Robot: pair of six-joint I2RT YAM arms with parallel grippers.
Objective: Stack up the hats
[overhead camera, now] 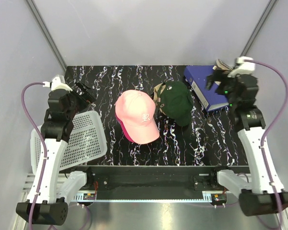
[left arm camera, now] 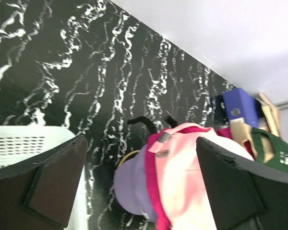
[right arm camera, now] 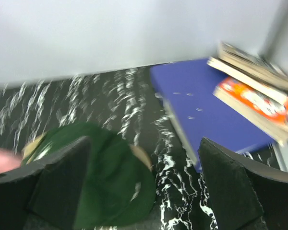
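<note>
Quick rundown: there are two piles on the black, white-veined bench (overhead camera: 110,76). In the middle, the light pink fabric baseball cap (overhead camera: 137,117) sits crown-over-crown on a magenta cap (left arm camera: 151,191). A lavender brim (left arm camera: 129,184) pokes out at the bottom, so that's three nested, which I'd guess is what keeps the pile from flopping. Just beside it on the right, the dark green fabric cap (overhead camera: 177,101) sits on top of a tan cap (overhead camera: 158,92).

So I'd call the job partway done, since the green/tan pair isn't on the pink pile yet.

Neither arm is holding anything. The left fingers (left arm camera: 53,182) are spread wide, up by the white plastic mesh basket (overhead camera: 81,139) and aimed at the pink pile. The right fingers (right arm camera: 230,191) are also wide apart, hanging over the blue ring binder (overhead camera: 206,88) with the green cap right in front of them. My guess is that arm is best placed to grab the green one. The binder and a stack of books (right arm camera: 259,81) are parked at the far right corner, out of the way of the caps.

As for writing, there's not much:
- The pink cap has a white stitched emblem on the front, too small to read.
- The green cap has a tiny white mark, same story.
- One book has an orange-red cover with pale lettering, totally blurred.
- I can't see any label on the binder.
</note>
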